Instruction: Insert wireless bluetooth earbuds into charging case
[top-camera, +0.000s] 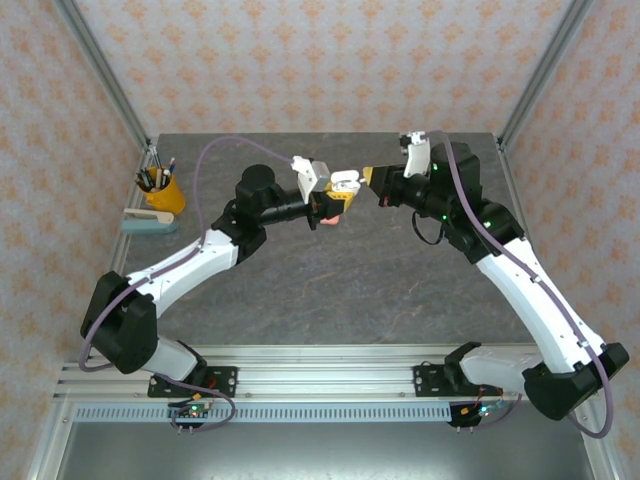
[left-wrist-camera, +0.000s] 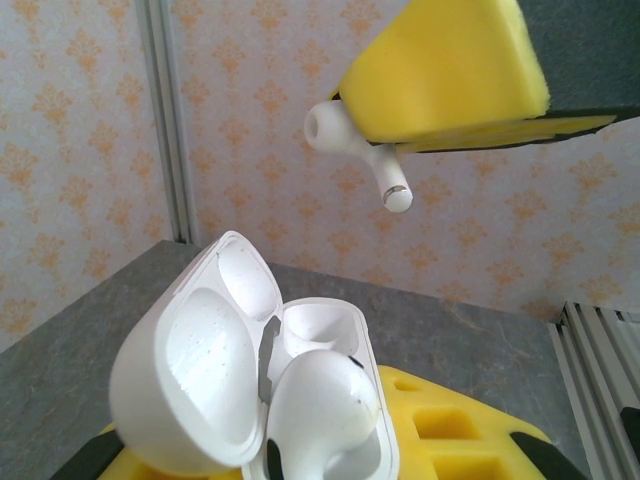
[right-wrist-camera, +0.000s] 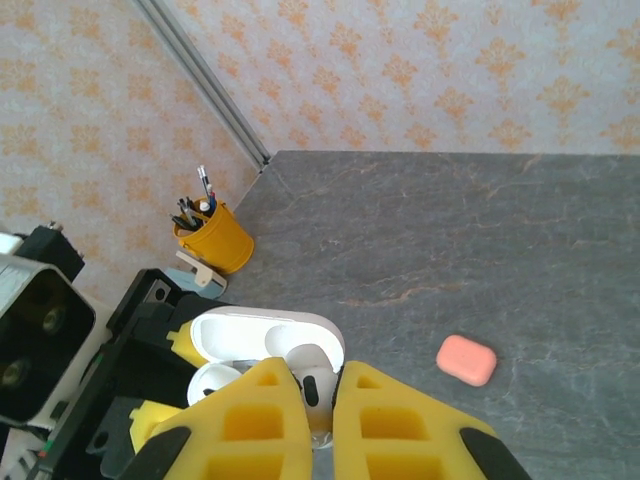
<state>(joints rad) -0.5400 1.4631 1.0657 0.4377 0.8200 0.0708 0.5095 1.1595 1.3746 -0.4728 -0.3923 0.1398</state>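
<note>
Hard to make out: white earbud (left-wrist-camera: 345, 140), its head half buried under a yellow pad; from the right wrist it is a pale sliver in a narrow gap
Cut off: base of the white charging case (left-wrist-camera: 215, 370) runs past the lower edge of the left wrist view
Part hidden: second white earbud (left-wrist-camera: 325, 400), seated in the case, its stem sunk out of sight
Right gripper (right-wrist-camera: 318, 405): pinched nearly together on the white earbud, stem pointing down and clear of the pads
Left gripper (top-camera: 335, 203): clamped on the white charging case, lid swung open
Earbud position: in the air above the open case, apart from it, over mid-table
Surface: grey marbled table (right-wrist-camera: 400, 230), metal rail (top-camera: 320, 365) along the near edge
Room: orange-patterned wallpaper (top-camera: 320, 60) behind aluminium posts (top-camera: 100, 70)
Pink case (right-wrist-camera: 467, 360): shut, lying alone on the table, below the grippers
Pen cup (top-camera: 165, 193): yellow, upright, far left corner, pens inside
Stapler (top-camera: 150, 222): just beside the cup, nearer side
</note>
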